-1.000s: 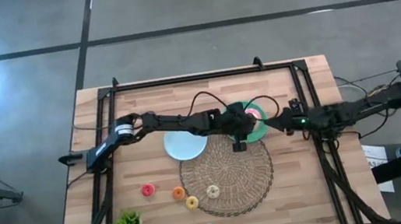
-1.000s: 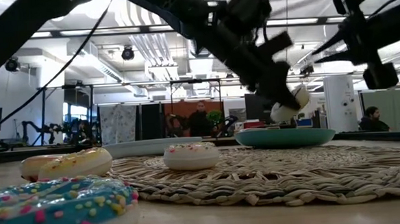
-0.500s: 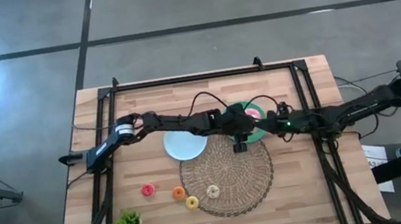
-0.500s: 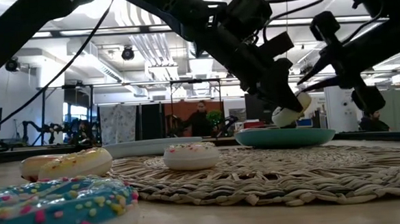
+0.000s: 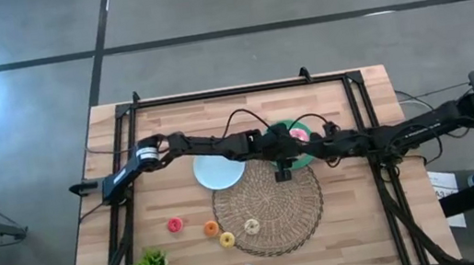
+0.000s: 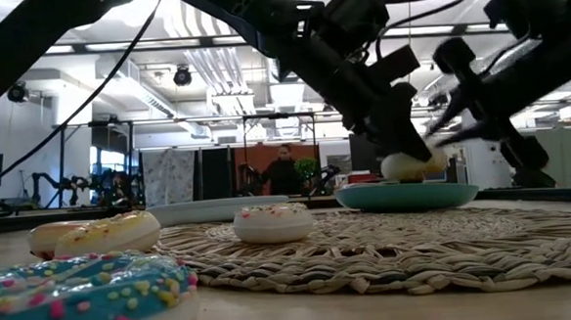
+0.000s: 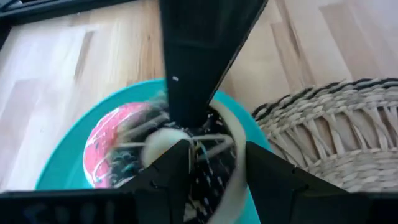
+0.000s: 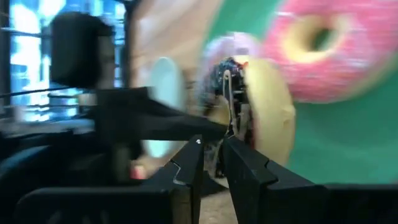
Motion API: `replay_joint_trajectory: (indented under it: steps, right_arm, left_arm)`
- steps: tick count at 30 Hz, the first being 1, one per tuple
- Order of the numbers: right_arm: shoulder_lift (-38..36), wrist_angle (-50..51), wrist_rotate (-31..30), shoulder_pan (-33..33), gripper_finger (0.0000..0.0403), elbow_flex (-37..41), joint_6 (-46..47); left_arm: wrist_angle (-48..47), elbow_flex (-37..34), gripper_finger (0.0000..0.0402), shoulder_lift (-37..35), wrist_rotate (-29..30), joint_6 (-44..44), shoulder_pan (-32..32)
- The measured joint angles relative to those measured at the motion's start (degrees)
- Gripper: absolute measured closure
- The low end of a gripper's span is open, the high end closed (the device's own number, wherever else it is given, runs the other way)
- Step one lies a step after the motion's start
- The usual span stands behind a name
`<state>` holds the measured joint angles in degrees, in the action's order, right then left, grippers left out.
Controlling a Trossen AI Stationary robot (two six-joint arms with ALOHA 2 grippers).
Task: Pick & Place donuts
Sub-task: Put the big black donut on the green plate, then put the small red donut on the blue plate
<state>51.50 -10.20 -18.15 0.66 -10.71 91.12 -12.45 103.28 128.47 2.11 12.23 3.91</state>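
Crowding green plate (image 5: 312, 151), left pincer (image 5: 288, 151), right pincer (image 5: 302, 147), cream donut (image 6: 408, 165)

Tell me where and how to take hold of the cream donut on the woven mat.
Cream donut lies flat, alone on the woven mat: likely come straight down, fingers pinching across the ring's outer edge. The left gripper, holding another donut, and right gripper are over the green plate.

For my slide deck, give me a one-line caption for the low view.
Left gripper holds a cream donut over the round green plate as the right gripper closes in.
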Motion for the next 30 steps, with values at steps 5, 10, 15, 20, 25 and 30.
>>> replay_joint_trajectory:
  steps: [5,10,15,20,25,30]
  right_arm:
    - [-0.52,4.59,0.41,0.03,0.0345,0.12,1.63]
    - [-1.83,3.61,0.43,0.08,0.0344,-0.3,-0.3]
    - [-3.45,2.76,0.17,0.03,0.0344,-2.64,-3.13]
    - [-2.63,5.67,0.15,0.07,0.0344,-3.66,-4.67]
    - [-5.24,8.53,4.07,0.23,0.0344,-5.64,-14.21]
    - [-4.28,11.78,16.74,1.7,0.0332,-9.41,-32.03]
  left_arm:
    - [-3.69,-0.21,0.0278,-1.3,0.57,-0.83,0.01]
    - [-4.85,-0.25,0.0278,-3.13,2.17,-1.45,0.01]
    - [-0.58,-1.2,0.0278,-2.33,0.0,-2.97,0.22]
    - [-5.92,-2.39,0.0278,-3.06,0.59,-3.84,0.03]
    - [-21.69,-3.99,0.0278,-12.33,0.74,-3.8,-0.3]
    - [-25.14,-17.47,0.0278,-22.52,0.02,-4.43,-3.4]
